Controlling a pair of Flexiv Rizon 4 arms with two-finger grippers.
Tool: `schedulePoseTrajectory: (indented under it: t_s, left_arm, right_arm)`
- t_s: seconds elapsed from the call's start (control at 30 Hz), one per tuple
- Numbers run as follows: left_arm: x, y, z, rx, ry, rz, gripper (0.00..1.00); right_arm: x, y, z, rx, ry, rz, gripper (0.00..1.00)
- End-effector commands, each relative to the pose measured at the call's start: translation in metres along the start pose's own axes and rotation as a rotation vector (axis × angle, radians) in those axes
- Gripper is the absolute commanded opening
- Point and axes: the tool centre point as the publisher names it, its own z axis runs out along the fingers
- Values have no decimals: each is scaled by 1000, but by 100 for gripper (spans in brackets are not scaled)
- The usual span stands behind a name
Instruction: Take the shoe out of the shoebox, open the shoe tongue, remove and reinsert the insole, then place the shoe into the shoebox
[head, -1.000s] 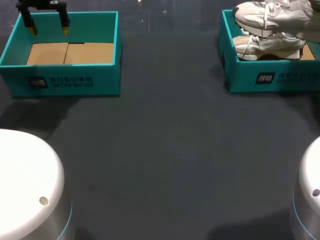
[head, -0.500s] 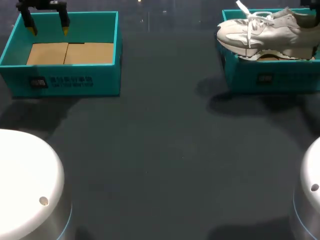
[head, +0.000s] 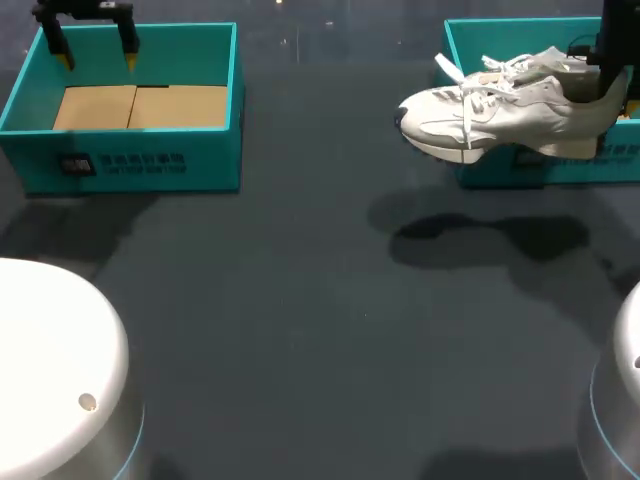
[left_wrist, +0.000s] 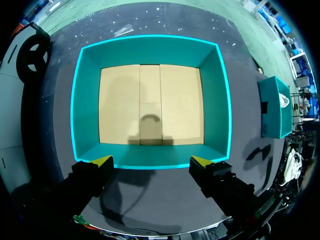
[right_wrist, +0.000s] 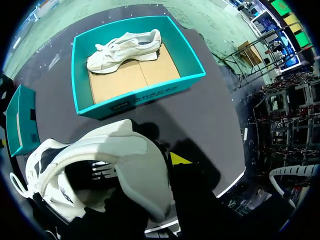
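Note:
A white sneaker (head: 500, 115) hangs in the air over the left front corner of the right teal shoebox (head: 520, 22), toe pointing left, with its shadow on the table below. My right gripper (head: 610, 90) is shut on its heel collar. In the right wrist view the held sneaker (right_wrist: 100, 165) fills the space at the gripper (right_wrist: 150, 170); one yellow fingertip (right_wrist: 177, 159) shows outside the heel, the other is hidden. A second white sneaker (right_wrist: 125, 47) lies in the shoebox (right_wrist: 140, 97) below. My left gripper (head: 95, 55) stands open above the near edge of the left box.
The left teal box (left_wrist: 150, 100) holds only a cardboard floor; my left gripper (left_wrist: 152, 162) hovers at its wall, fingers wide apart. The dark table (head: 320, 320) stretches between the two boxes. White arm bases sit at both near corners.
The right gripper has lifted the sneaker out of the right shoebox and carried it left and toward me. The left arm has not moved.

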Motion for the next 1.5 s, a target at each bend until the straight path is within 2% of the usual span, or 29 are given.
schedulePoseTrajectory:
  t_s: [0.03,0.2,0.23,0.67,0.8,1.13,1.3,1.5]
  left_arm:
    - [0,0,-1,0,-1,0,100]
    - [0,0,-1,0,-1,0,100]
    - [0,0,-1,0,-1,0,100]
    - [0,0,-1,0,-1,0,100]
    - [0,0,-1,0,-1,0,100]
    - [0,0,-1,0,-1,0,100]
    - [0,0,-1,0,-1,0,100]
    - [0,0,-1,0,-1,0,100]
  right_arm:
    - [-3,-4,-1,-35,8,1,0]
    - [-3,-4,-1,-35,8,1,0]
    - [-1,-8,-2,-41,7,-1,0]
    - [26,-103,-1,-74,-21,56,0]
    - [35,-129,1,-93,-60,89,0]
    - [72,-184,27,-90,-96,78,0]
    - [89,-200,40,-58,-93,78,0]
    - [89,-200,40,-58,-93,78,0]
